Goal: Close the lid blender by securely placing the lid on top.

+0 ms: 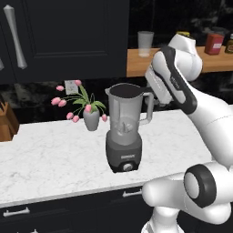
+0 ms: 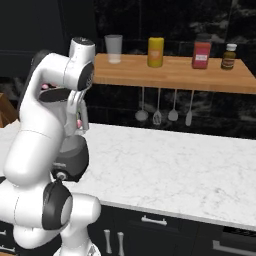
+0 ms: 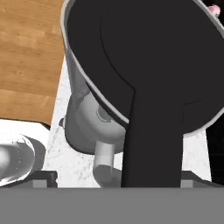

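Observation:
The blender stands mid-counter, its dark grey base and round knob facing front. The black lid sits in the mouth of the translucent jar. In the hand view the lid spreads across the top inside the jar's grey rim, and a dark strip that looks like the handle runs down from it. Below it are the base and the knob. My gripper hovers just above and to the right of the jar, open and holding nothing, its fingertips wide apart. The hand is beside the jar's handle.
A vase of pink tulips stands left of the blender. A knife block is at the far left. The wooden shelf carries a clear glass and several jars. Utensils hang below it. The marble counter stretches right.

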Tool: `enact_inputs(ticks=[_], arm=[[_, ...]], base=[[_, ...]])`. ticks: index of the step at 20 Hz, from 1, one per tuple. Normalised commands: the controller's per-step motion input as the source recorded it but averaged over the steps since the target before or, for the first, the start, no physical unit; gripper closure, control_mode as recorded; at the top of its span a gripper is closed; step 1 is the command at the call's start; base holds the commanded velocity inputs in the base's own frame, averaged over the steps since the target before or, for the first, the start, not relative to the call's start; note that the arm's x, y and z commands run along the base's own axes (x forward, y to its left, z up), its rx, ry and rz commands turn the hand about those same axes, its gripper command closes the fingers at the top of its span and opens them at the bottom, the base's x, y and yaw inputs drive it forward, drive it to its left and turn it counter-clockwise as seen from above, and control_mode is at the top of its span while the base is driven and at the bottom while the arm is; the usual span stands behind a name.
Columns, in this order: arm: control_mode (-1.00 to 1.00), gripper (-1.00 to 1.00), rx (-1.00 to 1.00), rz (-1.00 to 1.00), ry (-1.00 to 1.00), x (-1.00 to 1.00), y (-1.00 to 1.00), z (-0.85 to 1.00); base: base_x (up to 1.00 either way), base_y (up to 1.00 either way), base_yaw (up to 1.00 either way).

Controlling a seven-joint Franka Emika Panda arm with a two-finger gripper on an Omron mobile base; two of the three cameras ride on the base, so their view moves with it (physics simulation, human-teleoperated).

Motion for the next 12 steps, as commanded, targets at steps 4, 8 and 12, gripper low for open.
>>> enact_inputs(ticks=[4,8,12], arm=[[-1.00,-1.00,0.18,0.00,-0.17,-0.34,-0.49,0.13],[-1.00,-1.00,0.17,0.00,-0.19,-0.25,-0.42,0.17],[-1.00,-1.00,0.20,-0.01,-0.23,-0.26,-0.51,0.20]], base=[[0.00,0.00,0.00],[0.00,0.00,0.00],[0.00,0.00,0.00]])
